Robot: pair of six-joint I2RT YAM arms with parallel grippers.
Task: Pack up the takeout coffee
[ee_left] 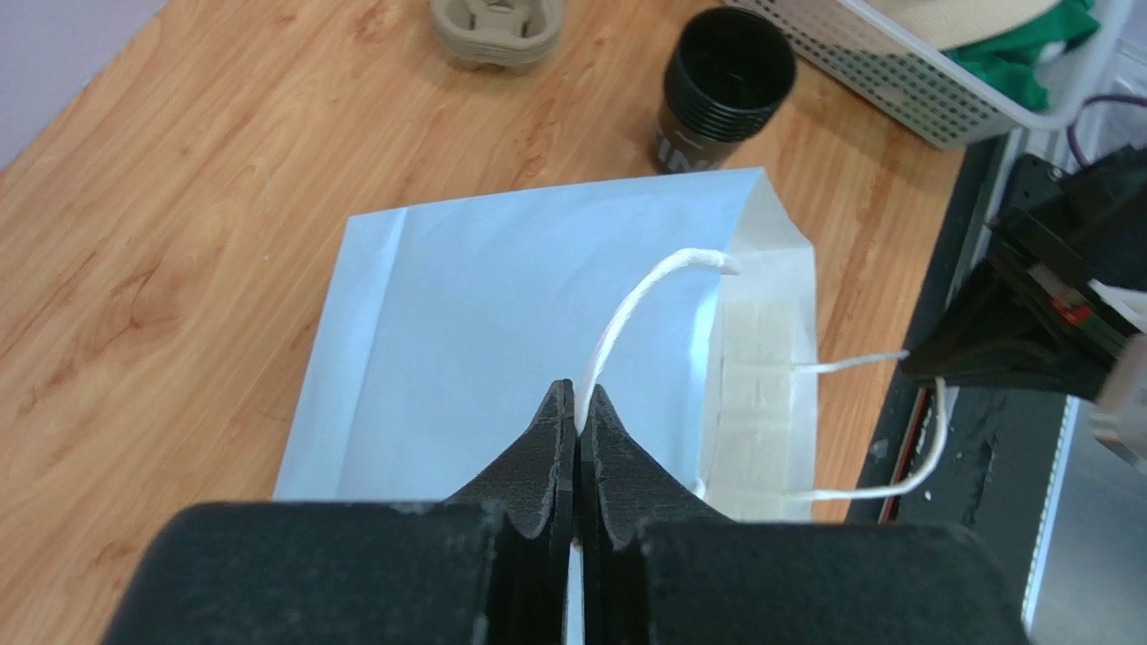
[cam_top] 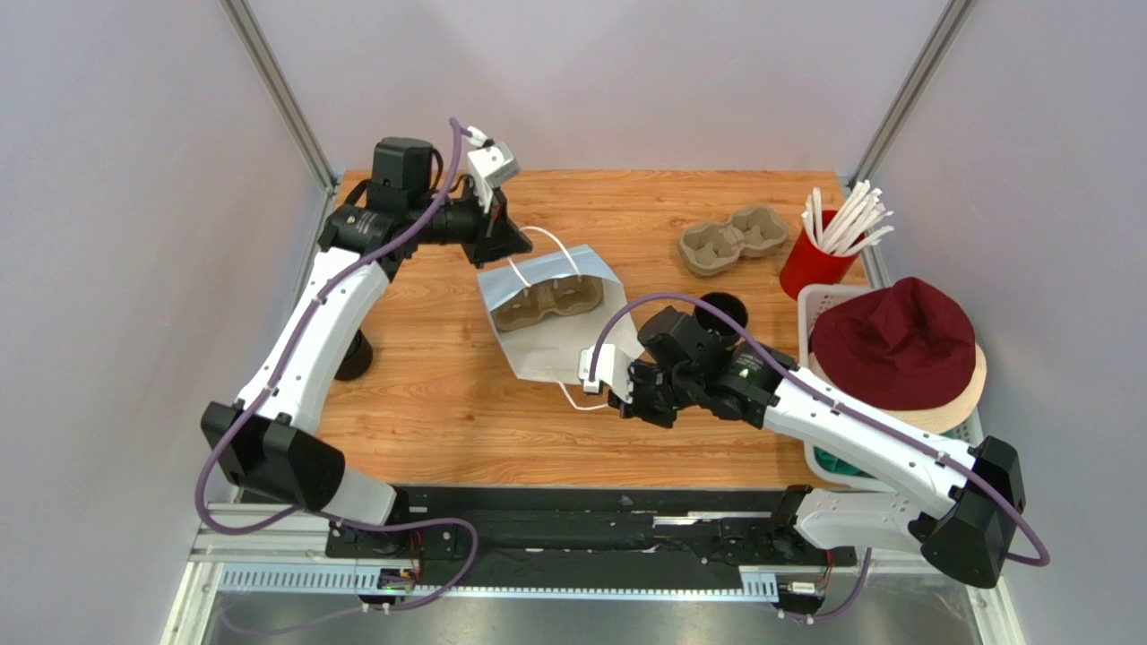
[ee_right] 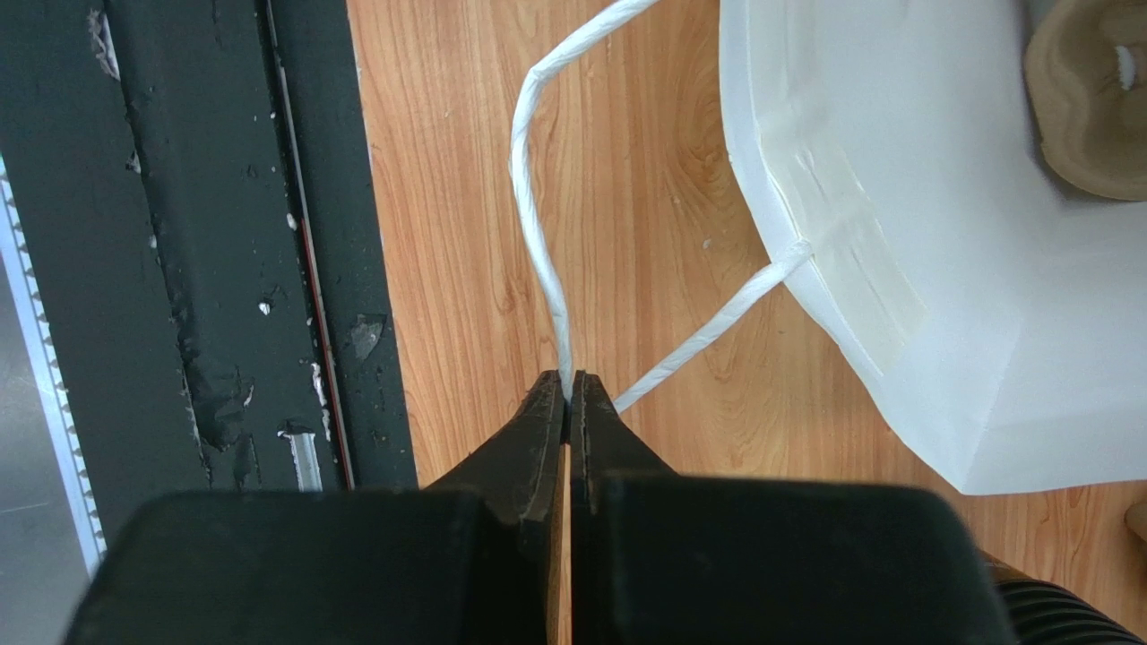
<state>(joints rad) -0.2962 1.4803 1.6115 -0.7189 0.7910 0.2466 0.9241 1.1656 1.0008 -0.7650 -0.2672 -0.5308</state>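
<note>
Only from left wrist, whole black cup (ee_left: 720, 88).

The bag (cam_top: 559, 336) lies mid-bench (cam_top: 431, 390), a carrier (cam_top: 543, 305) in its mouth. Just right of the bag stands the cup (ee_left: 727, 81). Behind and right of the bag lies a second carrier (cam_top: 731, 239), with the straws (cam_top: 842, 222) farther right. Far right of the bag, a basket (cam_top: 812, 307) carries a hat (cam_top: 895, 343). The left end effector (ee_left: 579, 397) pinches the far handle (ee_left: 633, 309) and the right end effector (ee_right: 568, 383) the near handle (ee_right: 539, 202).
</note>
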